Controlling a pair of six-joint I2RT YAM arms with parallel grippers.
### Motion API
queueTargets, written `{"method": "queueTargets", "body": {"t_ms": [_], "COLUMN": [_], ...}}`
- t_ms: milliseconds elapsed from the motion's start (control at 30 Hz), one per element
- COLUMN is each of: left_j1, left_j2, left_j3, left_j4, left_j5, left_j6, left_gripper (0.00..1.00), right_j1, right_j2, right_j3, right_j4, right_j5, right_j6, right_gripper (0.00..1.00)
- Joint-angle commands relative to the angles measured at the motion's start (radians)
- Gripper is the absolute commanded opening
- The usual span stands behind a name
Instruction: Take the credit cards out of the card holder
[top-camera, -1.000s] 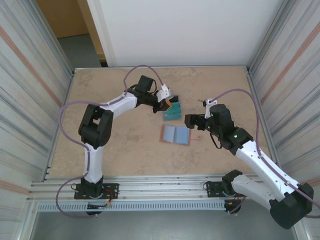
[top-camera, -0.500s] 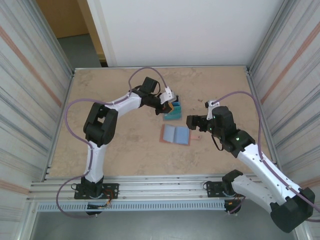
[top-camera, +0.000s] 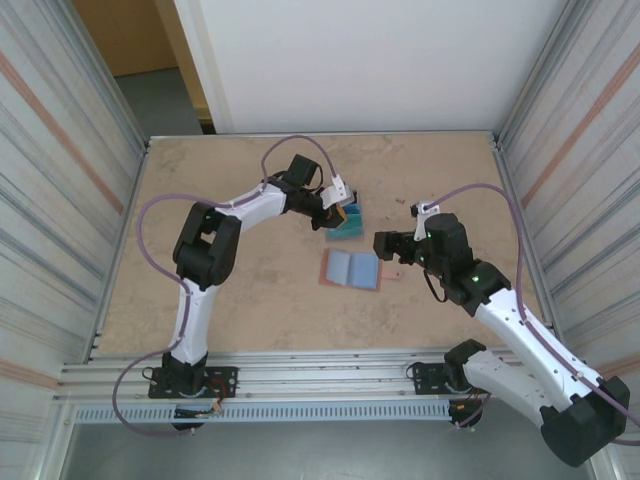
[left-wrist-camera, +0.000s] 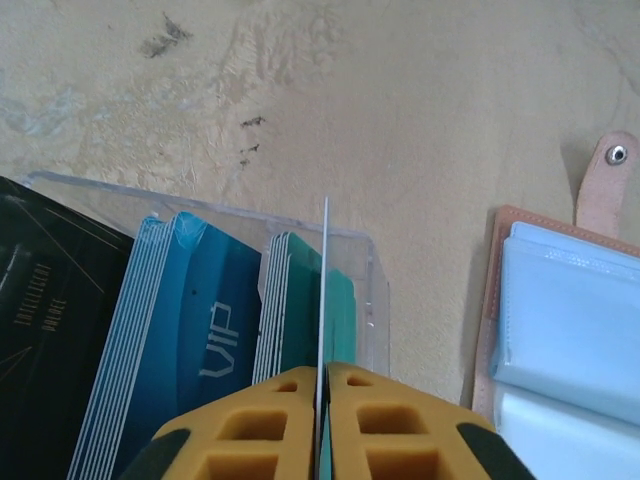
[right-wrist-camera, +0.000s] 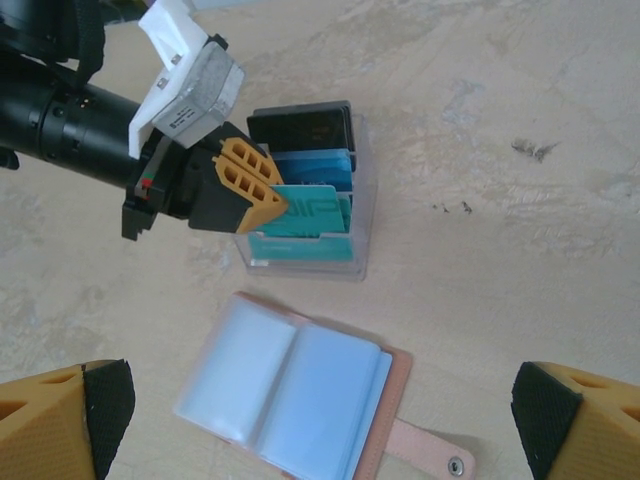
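Right wrist view: left tool (right-wrist-camera: 262, 192) clamped on one teal card (right-wrist-camera: 312, 208), held upright over clear stand (right-wrist-camera: 362, 240). Stand holds three stacks: black stack (right-wrist-camera: 300, 125), blue stack (right-wrist-camera: 315, 165), teal stack (right-wrist-camera: 300, 248); cards per stack too fine to count. One card holder (right-wrist-camera: 290, 395) lies open on table (right-wrist-camera: 500, 80), near stand, not touching, blue-grey pockets up, one closing tab (right-wrist-camera: 430, 450) sticking out. Right tool (top-camera: 381, 246) jaws wide apart, empty, beside holder.

Bright, even, diffuse light from above, faint soft shadows, crisp focus
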Motion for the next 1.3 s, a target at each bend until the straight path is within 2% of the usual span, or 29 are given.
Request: {"method": "queueTargets", "body": {"t_ms": [0, 100, 300, 433, 567, 667, 767, 800, 867, 1033, 1133, 1267], "left_j1": [0.002, 0.002, 0.0, -0.006, -0.01, -0.009, -0.009, -0.009, -0.01, -0.01, -0.005, 0.06], "left_j2": [0.017, 0.012, -0.051, -0.165, -0.315, -0.435, -0.563, -0.61, -0.693, -0.895, -0.993, -1.106], "left_j3": [0.039, 0.039, 0.026, -0.027, -0.157, -0.296, -0.444, -0.496, -0.591, -0.815, -0.935, -1.076], "left_j4": [-0.057, -0.057, -0.062, -0.043, 0.049, 0.146, 0.229, 0.258, 0.309, 0.403, 0.452, 0.525], "left_j5": [-0.007, -0.008, -0.012, -0.029, -0.088, -0.159, -0.253, -0.298, -0.383, -0.624, -0.762, -0.824], "left_j6": [0.036, 0.036, 0.036, 0.028, -0.032, -0.083, -0.13, -0.147, -0.182, -0.283, -0.336, -0.419], "left_gripper": [0.15, 0.22, 0.23, 0.24, 0.25, 0.45, 0.49, 0.7, 0.98, 0.99, 0.99, 0.98], "right_j1": [-0.007, -0.007, -0.007, -0.008, -0.011, -0.016, -0.017, -0.017, -0.017, -0.027, -0.061, -0.13], "right_j2": [-0.021, -0.024, -0.034, -0.047, -0.066, -0.087, -0.115, -0.123, -0.145, -0.191, -0.19, -0.191], "right_j3": [-0.003, -0.002, -0.003, -0.007, -0.009, -0.009, -0.017, -0.024, -0.052, -0.132, -0.152, -0.195], "right_j4": [0.007, 0.005, -0.003, -0.009, -0.012, -0.02, -0.02, -0.013, 0.019, 0.09, 0.095, 0.158], "right_j5": [-0.003, -0.005, 0.005, 0.048, 0.122, 0.183, 0.268, 0.292, 0.327, 0.415, 0.425, 0.382], "right_j6": [0.018, 0.017, 0.017, 0.017, 0.019, 0.015, 0.005, -0.014, -0.06, -0.143, -0.154, -0.185], "right_gripper": [0.98, 0.98, 0.99, 0.99, 0.99, 0.99, 0.99, 0.99, 0.99, 0.99, 0.99, 0.99]}}
